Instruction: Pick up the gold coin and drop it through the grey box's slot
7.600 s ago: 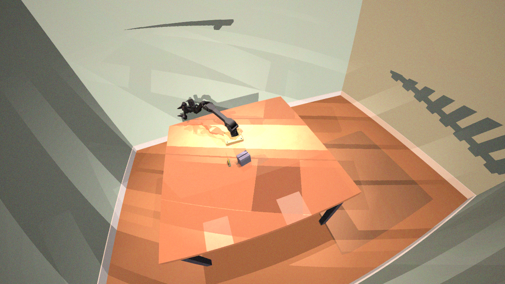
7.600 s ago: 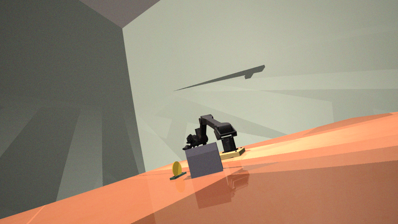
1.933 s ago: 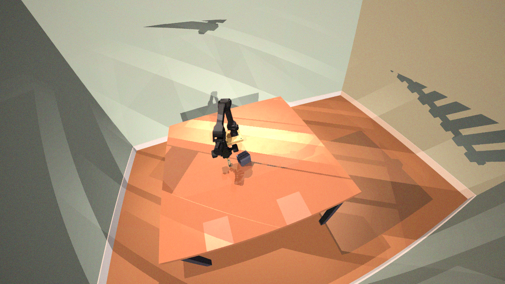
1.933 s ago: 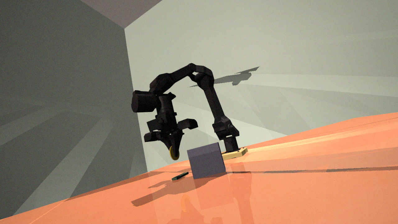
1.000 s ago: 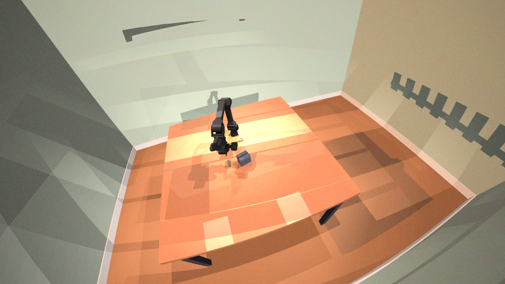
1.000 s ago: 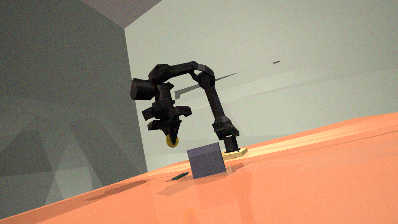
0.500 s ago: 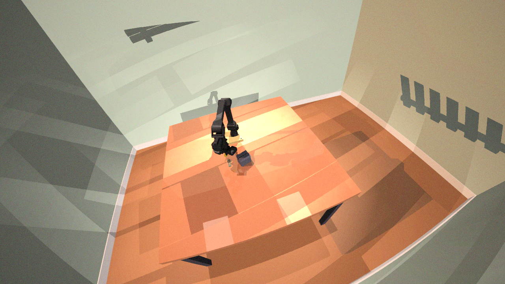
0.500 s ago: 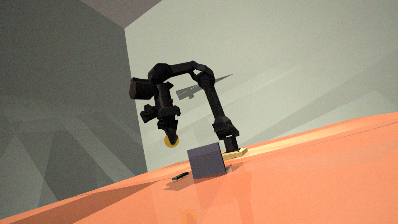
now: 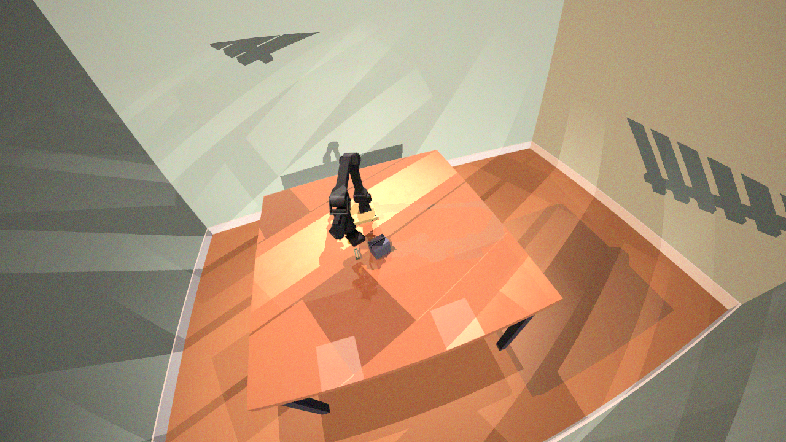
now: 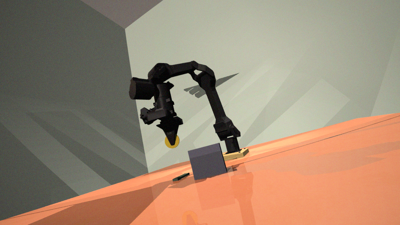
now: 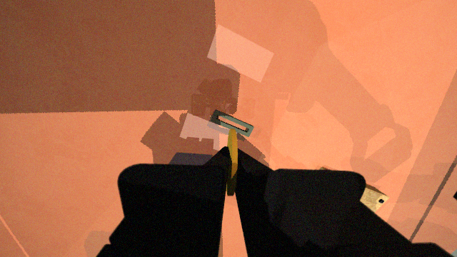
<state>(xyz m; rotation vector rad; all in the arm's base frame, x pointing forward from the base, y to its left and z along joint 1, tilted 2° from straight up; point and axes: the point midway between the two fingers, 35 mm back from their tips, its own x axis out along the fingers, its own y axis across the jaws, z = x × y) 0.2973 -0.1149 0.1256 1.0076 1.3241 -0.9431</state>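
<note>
At centre left of the exterior view the gold coin is gripped by closed jaws above the empty green holder; carriage rightward over the grey box and slot alignment are judged next.

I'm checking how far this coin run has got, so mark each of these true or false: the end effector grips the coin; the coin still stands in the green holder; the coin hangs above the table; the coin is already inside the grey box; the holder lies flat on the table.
1. The end effector grips the gold coin. True.
2. The coin stands in the green holder. False: the holder has nothing in it.
3. The coin hangs above the table. True.
4. The coin is inside the grey box. False: it is in the air, beside the box.
5. The holder lies flat on the table. True.
</note>
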